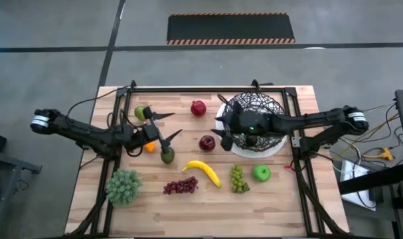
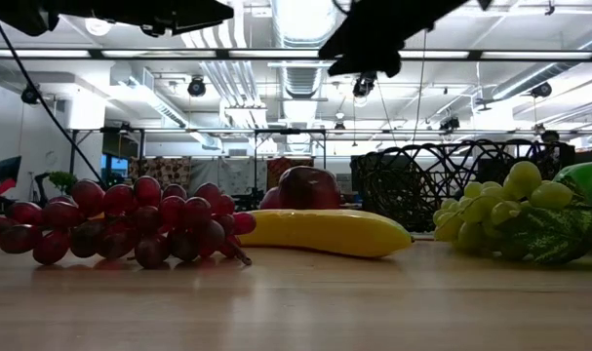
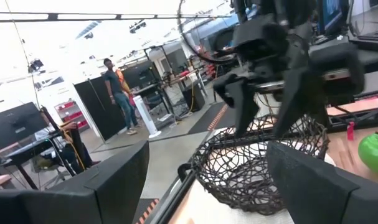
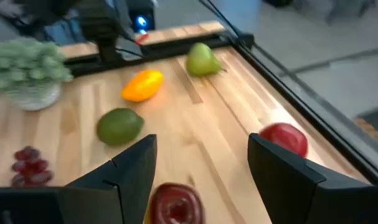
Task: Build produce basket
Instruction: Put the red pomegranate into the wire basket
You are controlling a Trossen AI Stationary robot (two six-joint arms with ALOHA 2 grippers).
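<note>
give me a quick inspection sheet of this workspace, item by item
surface: wooden table with a black frame around it.
job's things: basket at the back right, nothing seen inside; banana, purple grapes, green grapes, green apple, two red fruits, pear, avocado and an orange piece lie loose on the table.
clutter: frilly leafy bunch at the front left.
grippers: left claw open above the avocado, empty; right claw open at the basket's left edge, empty.
cables: wires hang off the table's right side.
surroundings: person standing far off.
</note>
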